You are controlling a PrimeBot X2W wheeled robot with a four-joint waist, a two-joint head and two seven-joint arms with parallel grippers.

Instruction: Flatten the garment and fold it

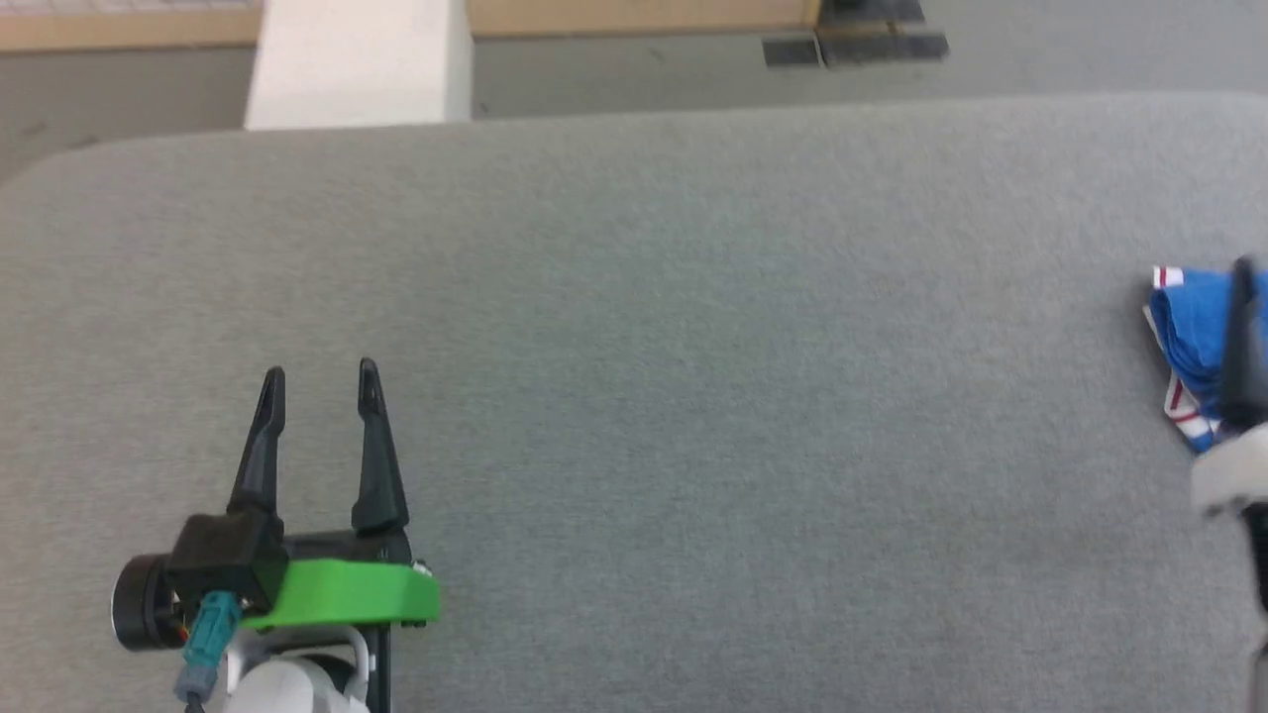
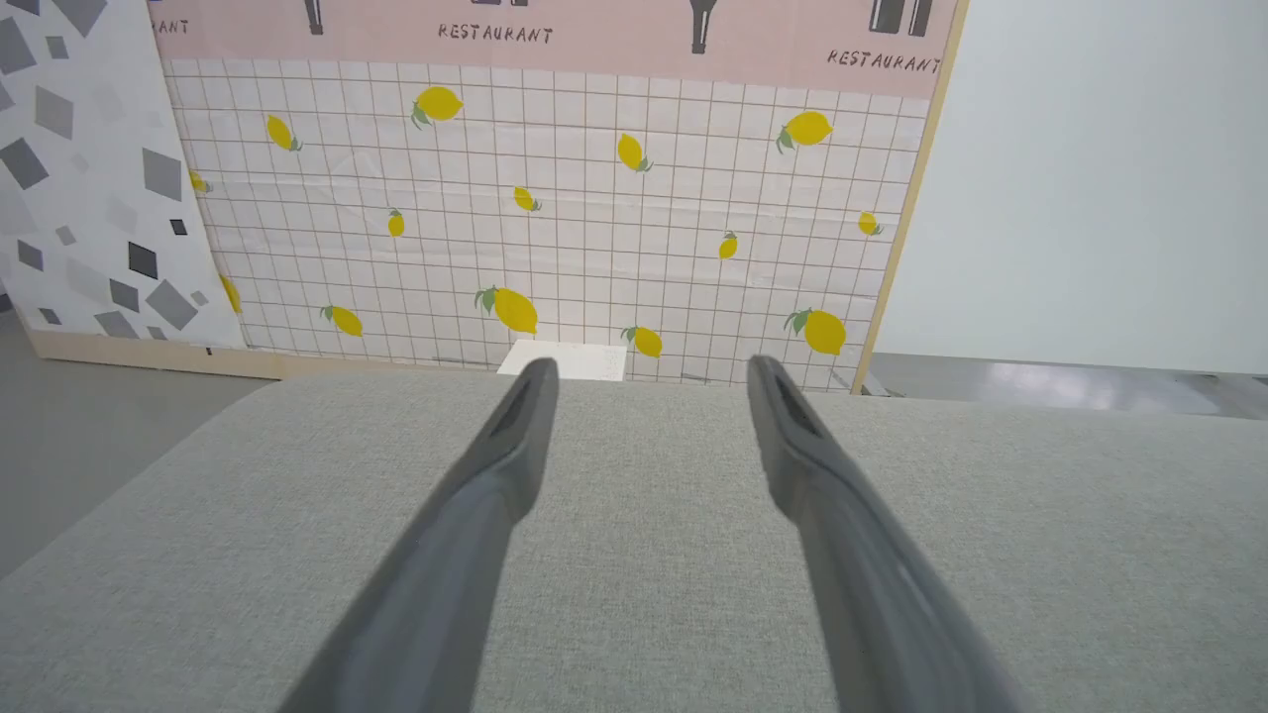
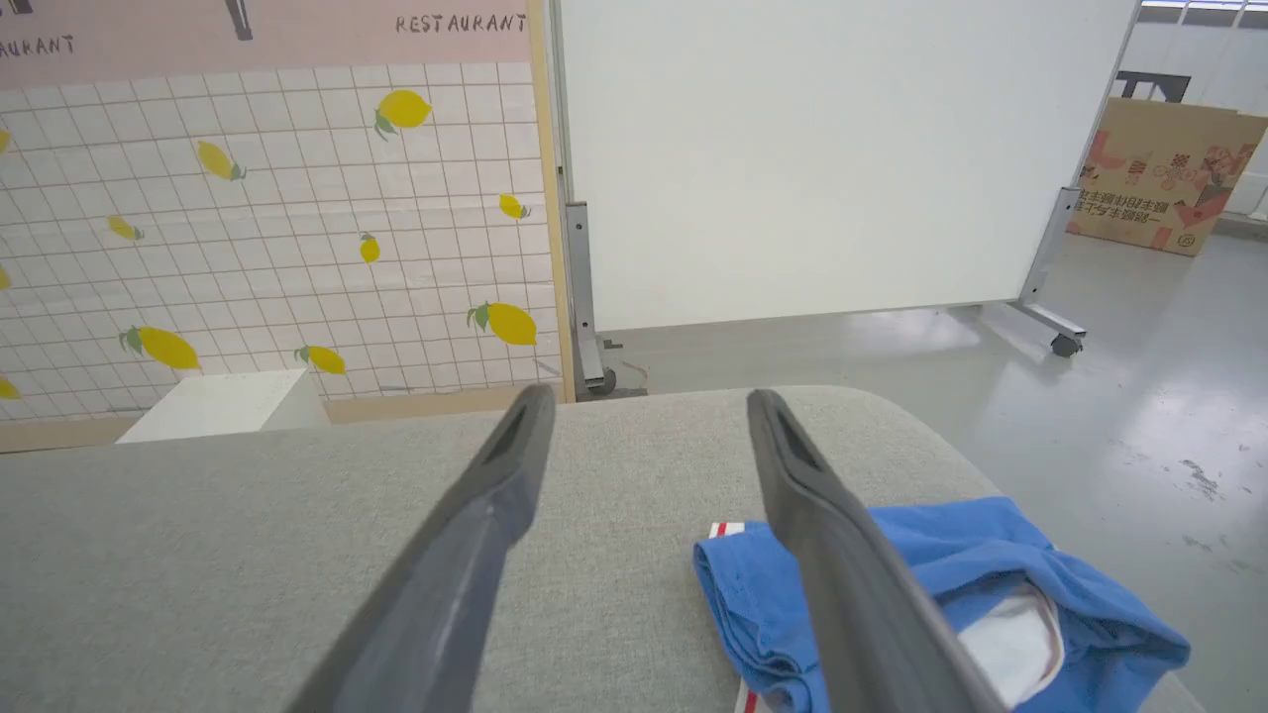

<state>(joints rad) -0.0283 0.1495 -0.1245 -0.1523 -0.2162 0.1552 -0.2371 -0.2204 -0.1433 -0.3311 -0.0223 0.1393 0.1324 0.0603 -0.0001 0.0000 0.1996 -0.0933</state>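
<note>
The garment (image 1: 1194, 327) is a crumpled blue heap with red-and-white striped trim at the right edge of the grey cloth-covered table (image 1: 634, 297). In the right wrist view the garment (image 3: 951, 545) shows a white inner patch. My right gripper (image 3: 644, 396) stands open above the table, its right-hand finger (image 3: 842, 555) passing over the garment's left part; nothing is between the fingers. One dark finger (image 1: 1243, 337) of it shows in front of the garment in the head view. My left gripper (image 1: 317, 381) is open and empty at the lower left, far from the garment; its own view shows the left gripper (image 2: 644, 371) over bare cloth.
A white block (image 1: 357, 59) stands beyond the table's far edge. Behind it is a lemon-patterned panel (image 2: 555, 198). A wheeled white board (image 3: 822, 149) and a cardboard box (image 3: 1169, 178) stand on the grey floor to the right. The table's rounded right corner lies just past the garment.
</note>
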